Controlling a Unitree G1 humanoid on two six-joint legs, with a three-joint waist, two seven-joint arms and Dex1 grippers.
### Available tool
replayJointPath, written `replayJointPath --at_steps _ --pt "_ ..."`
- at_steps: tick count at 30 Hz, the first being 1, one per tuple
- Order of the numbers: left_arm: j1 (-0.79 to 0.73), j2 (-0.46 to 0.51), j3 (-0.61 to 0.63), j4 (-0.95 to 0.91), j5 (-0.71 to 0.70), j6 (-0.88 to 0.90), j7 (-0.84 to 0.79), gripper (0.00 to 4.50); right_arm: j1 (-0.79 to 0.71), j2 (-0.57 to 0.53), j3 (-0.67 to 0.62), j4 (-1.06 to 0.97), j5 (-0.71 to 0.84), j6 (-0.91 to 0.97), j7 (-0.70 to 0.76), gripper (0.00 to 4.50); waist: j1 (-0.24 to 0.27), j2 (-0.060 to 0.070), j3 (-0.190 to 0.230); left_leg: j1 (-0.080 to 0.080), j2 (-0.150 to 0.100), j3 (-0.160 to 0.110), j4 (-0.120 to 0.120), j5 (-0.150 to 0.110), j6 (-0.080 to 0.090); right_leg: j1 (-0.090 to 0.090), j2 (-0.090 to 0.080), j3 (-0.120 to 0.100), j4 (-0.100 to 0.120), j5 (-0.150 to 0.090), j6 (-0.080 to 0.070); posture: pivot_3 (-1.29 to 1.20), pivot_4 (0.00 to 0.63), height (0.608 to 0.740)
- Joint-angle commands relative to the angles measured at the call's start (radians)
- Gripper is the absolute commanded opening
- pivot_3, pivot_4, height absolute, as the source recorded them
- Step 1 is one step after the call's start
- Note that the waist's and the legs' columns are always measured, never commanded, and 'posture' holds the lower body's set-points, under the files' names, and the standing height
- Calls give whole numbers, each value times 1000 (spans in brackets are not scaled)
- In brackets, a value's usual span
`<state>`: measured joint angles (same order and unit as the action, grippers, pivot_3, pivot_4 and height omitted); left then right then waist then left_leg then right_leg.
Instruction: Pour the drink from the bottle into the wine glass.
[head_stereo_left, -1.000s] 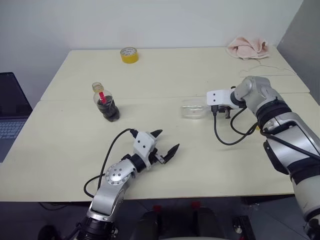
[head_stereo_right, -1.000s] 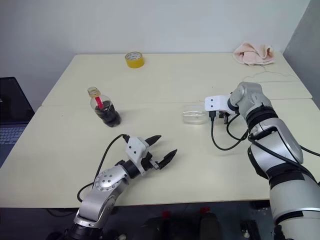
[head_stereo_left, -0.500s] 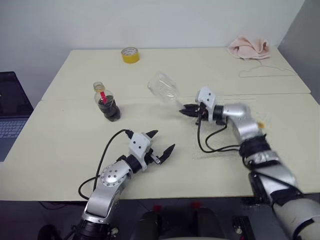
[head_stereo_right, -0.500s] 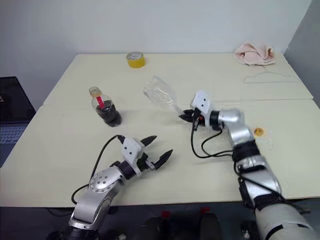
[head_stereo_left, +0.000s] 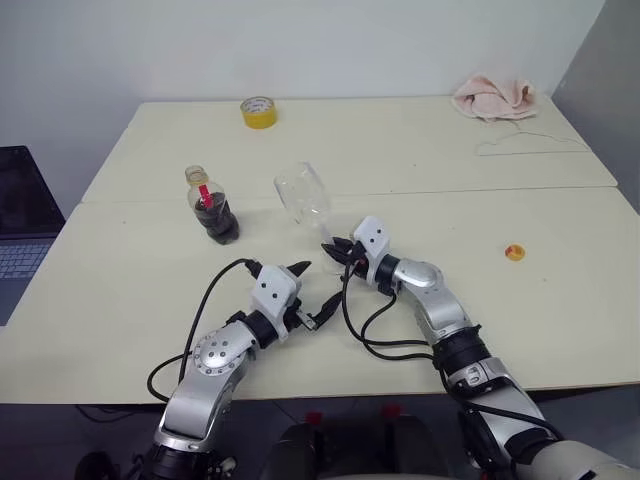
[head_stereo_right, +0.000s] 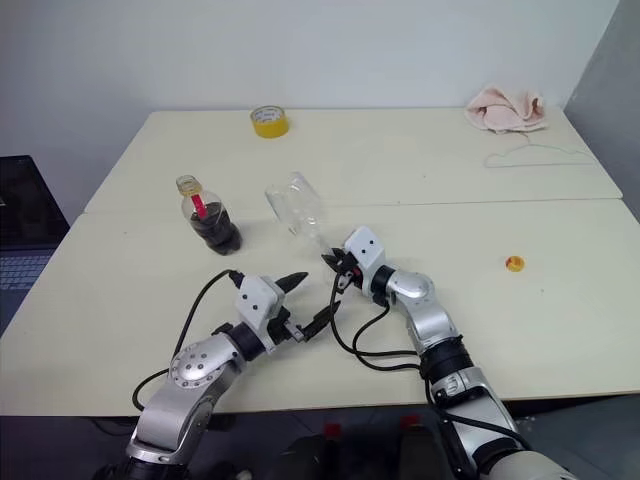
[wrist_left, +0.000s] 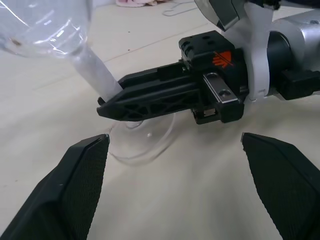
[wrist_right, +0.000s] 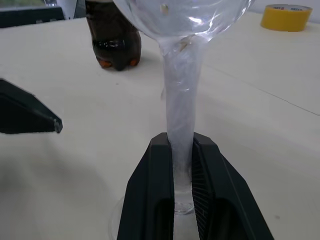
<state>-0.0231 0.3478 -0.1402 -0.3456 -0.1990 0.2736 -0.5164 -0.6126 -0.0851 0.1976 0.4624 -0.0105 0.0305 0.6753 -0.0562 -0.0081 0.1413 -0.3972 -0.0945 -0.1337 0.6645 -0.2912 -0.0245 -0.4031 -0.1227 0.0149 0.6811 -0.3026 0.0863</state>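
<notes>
A dark laptop (head_stereo_left: 18, 225) is cut off at the table's (head_stereo_left: 120, 300) left edge. The bottle (head_stereo_left: 211, 207), clear rounded plastic with dark drink (head_stereo_left: 219, 222) in its lower half, stands uncapped left of centre; a yellow tape roll (head_stereo_left: 259, 110) lies far behind it. The left gripper (head_stereo_left: 314, 295) hovers with fingers spread wide, empty. Just beside it, the right gripper (head_stereo_left: 338, 247) is clamped on the stem of the wine glass (head_stereo_left: 301, 195), whose clear bowl tilts away from upright. A small yellow cap (head_stereo_left: 514, 252) lies to the right, a crumpled pink cloth (head_stereo_left: 493, 96) at the far corner.
</notes>
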Motion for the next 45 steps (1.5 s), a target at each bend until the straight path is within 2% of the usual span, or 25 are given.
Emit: replayJointPath --at_steps 1,10,14,20,30,31,32,33,34,43,45 --pt "-4 5 13 -36 -9 -7 -5 4500 47 -51 24 -13 -26 41 16 189 2 0 -2 0 0 0 0 0 0 0 0 0 0 0 0 0 150 740" --pt "-40 5 8 1 -8 -10 -29 4500 92 -144 1 -84 2 115 11 182 28 0 -3 7 -1 -1 0 0 0 10 0 -1 -3 0 0 0 150 740" --pt "-59 3 5 13 -6 -12 -36 4500 91 -158 1 -84 4 123 -6 181 32 0 -3 14 -1 -2 -1 0 1 17 0 -1 -5 0 0 0 150 740" --pt "-59 9 4 14 -4 -11 -48 4500 78 -173 -9 -51 -10 132 -51 181 33 0 -3 14 -1 -2 -1 0 1 17 0 -1 -5 0 0 0 150 740" --pt "-48 10 18 11 -10 -13 -50 4500 85 -185 -4 -91 32 195 -30 181 37 0 -3 15 -1 -2 -1 0 1 18 0 -1 -5 0 0 0 150 740" --pt "-47 10 19 10 -10 -13 -49 4500 84 -188 -4 -95 32 196 -30 903 37 0 -3 15 -1 -2 -1 0 1 18 0 -1 -5 0 0 0 150 740" --pt "-46 10 18 9 -10 -12 -49 4500 84 -192 -6 -99 33 198 -31 903 39 -1 -3 15 -1 -2 -1 0 1 18 0 -1 -5 0 0 0 150 740" --pt "-47 8 17 12 -9 -12 -49 4500 85 -198 -7 -103 37 199 -26 1378 38 -1 -3 15 -1 -2 -1 0 1 18 0 -1 -5 0 0 0 150 740" --pt "-48 8 14 17 -7 -12 -50 4500 87 -203 -8 -106 42 201 -18 1465 39 -1 -3 15 -1 -1 -2 0 1 18 0 0 -5 0 0 0 150 740" --pt "-58 18 22 34 -7 -12 -67 4500 95 -238 -29 -129 68 192 -1 4488 38 -1 -3 15 -1 -1 -2 0 1 18 0 -1 -6 0 0 0 150 740" --pt "-63 20 30 41 -9 -14 -69 4500 112 -259 -49 -185 106 193 43 4488 38 -1 -3 15 -1 -1 -2 0 1 18 0 -1 -6 0 0 0 150 740"
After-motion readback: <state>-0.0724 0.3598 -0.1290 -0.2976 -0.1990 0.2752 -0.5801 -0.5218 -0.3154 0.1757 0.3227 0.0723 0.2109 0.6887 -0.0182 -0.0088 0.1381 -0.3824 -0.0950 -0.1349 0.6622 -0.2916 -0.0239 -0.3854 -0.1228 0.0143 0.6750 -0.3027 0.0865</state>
